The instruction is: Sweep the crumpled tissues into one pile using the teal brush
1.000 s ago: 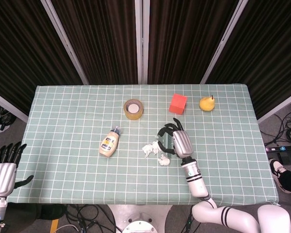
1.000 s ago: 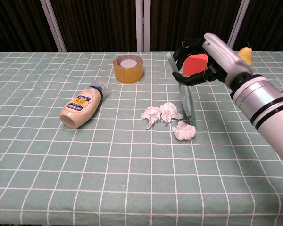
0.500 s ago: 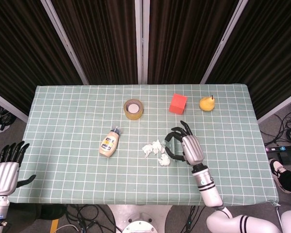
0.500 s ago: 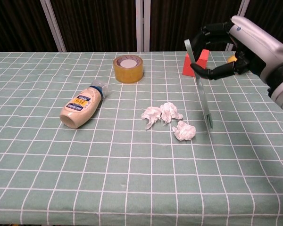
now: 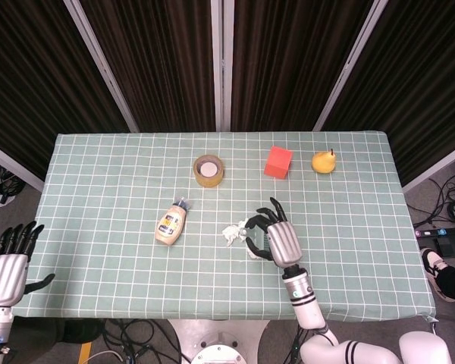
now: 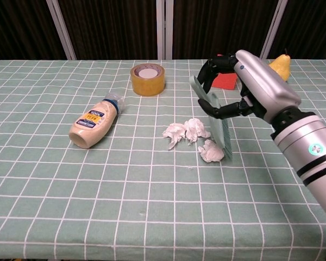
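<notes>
Left hand [image 5: 4, 274] idles at eight o'clock off the surface [image 5: 98, 174], fingers spread, holding nothing. Centre: crumpled tissues [image 6: 191, 137] nearly gathered. At their three o'clock the right hand [image 6: 244, 87] grips the teal brush [image 6: 214, 119], bristles down against the nearest wad, angled to push leftward.

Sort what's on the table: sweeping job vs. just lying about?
Job:
- brush, held in the right hand
- tissues, three crumpled wads close together beside the brush

Lying about:
- bottle, on its side
- tape roll
- red block
- pear
- left hand, off the table edge, holds nothing
</notes>
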